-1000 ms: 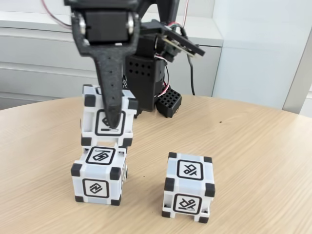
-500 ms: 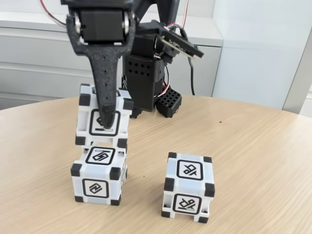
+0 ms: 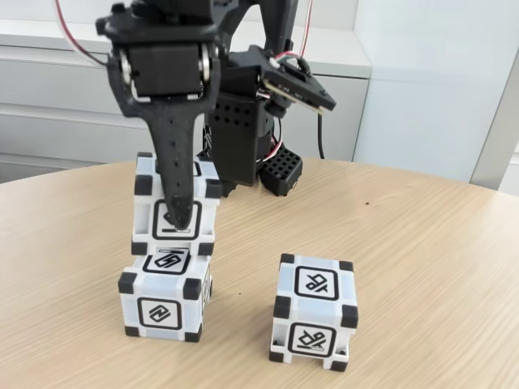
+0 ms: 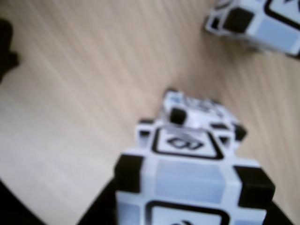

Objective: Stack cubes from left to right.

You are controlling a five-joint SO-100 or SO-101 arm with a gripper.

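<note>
My gripper (image 3: 179,215) is shut on a white cube (image 3: 166,212) with black corners; one black finger (image 3: 178,174) runs down over its front glyph. This held cube hangs right over a second cube (image 3: 160,300) standing on the wooden table at the left, its lower edge at that cube's top. Whether they touch I cannot tell. A third cube (image 3: 315,312) stands alone to the right. In the wrist view the held cube (image 4: 187,180) is large and blurred, the lower cube (image 4: 199,110) peeks out beyond it, and the third cube (image 4: 255,21) lies at the top right.
The arm's black base (image 3: 243,138) and a small black vented block (image 3: 280,172) stand behind the cubes. The wrist camera board (image 3: 296,81) sticks out to the right. Bare table (image 3: 430,259) spreads to the right, with white cabinets behind.
The held cube has come down and shifted slightly, from hovering above the left cube to sitting at its top. The other two cubes have not moved.
</note>
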